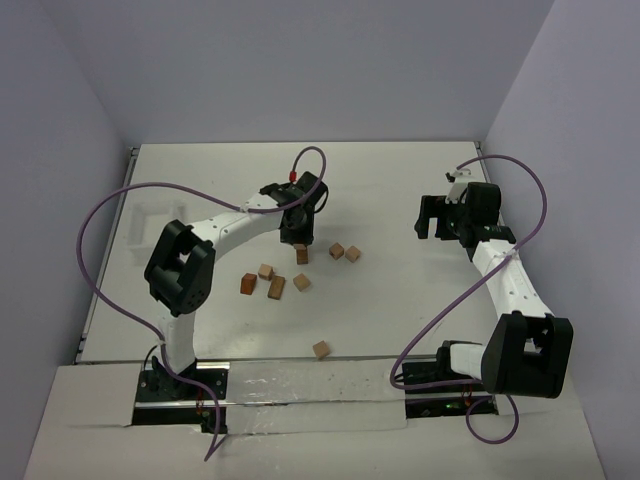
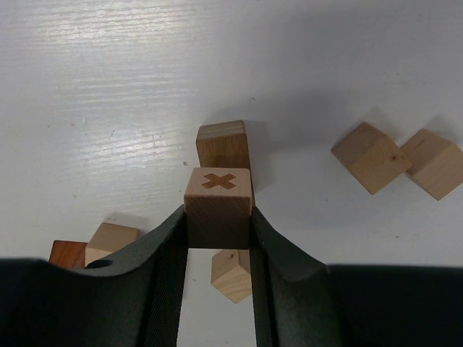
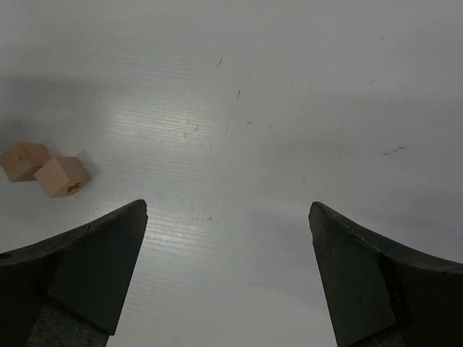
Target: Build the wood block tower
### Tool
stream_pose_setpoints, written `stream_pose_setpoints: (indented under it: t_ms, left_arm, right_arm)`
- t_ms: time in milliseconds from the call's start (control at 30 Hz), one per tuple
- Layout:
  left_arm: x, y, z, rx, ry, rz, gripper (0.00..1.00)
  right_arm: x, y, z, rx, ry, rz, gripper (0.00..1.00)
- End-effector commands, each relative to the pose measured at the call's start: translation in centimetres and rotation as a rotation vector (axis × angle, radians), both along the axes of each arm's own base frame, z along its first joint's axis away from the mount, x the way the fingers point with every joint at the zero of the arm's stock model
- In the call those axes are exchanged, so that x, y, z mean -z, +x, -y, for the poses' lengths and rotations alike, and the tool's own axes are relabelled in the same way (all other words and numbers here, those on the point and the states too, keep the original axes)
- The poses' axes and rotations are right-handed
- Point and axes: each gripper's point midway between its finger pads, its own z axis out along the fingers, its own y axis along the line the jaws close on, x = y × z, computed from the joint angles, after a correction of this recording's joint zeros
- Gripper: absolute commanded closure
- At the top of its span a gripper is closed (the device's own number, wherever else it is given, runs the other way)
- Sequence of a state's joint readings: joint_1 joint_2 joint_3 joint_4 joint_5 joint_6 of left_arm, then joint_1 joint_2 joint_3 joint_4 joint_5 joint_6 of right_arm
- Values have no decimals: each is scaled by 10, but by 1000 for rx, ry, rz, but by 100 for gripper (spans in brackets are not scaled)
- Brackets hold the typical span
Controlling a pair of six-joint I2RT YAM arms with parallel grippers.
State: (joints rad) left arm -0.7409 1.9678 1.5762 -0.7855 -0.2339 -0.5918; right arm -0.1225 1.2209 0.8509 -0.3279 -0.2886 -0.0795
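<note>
My left gripper (image 1: 298, 236) (image 2: 218, 217) is shut on a tan wood block marked with an X (image 2: 218, 206). Just beyond it stands a darker brown block (image 2: 223, 144) (image 1: 301, 256); I cannot tell whether the held block touches it. No taller tower shows. Loose wood blocks lie around: two to the right (image 1: 337, 251) (image 1: 353, 254) (image 2: 370, 157) (image 2: 434, 163), one under the jaws (image 2: 233, 275) (image 1: 302, 282), and three at the left (image 1: 266, 271) (image 1: 248, 283) (image 1: 277, 288). My right gripper (image 1: 432, 218) (image 3: 228, 210) is open and empty above bare table.
One more block (image 1: 321, 349) lies alone near the front edge. The white table (image 1: 400, 180) is walled on three sides. Purple cables loop over both arms. The right wrist view shows two blocks (image 3: 22, 160) (image 3: 63, 176) far to its left.
</note>
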Motion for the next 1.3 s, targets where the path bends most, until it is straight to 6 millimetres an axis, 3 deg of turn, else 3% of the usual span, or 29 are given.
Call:
stream_pose_setpoints:
  t_ms: [0, 200, 333, 667, 1267]
  left_arm:
    - [-21, 7, 11, -37, -40, 34, 100]
    - [-50, 29, 9, -160, -61, 120, 100]
    - [-54, 29, 18, -188, -96, 96, 100]
    - [-42, 11, 17, -218, -107, 60, 100]
    - [-21, 21, 5, -225, -45, 47, 91]
  right_arm:
    - [-17, 10, 5, 10, -13, 42, 0]
    - [-15, 10, 5, 10, -15, 37, 0]
    - [-14, 10, 5, 11, -14, 32, 0]
    - [-9, 11, 6, 14, -13, 15, 0]
    - [-6, 12, 5, 15, -8, 3, 0]
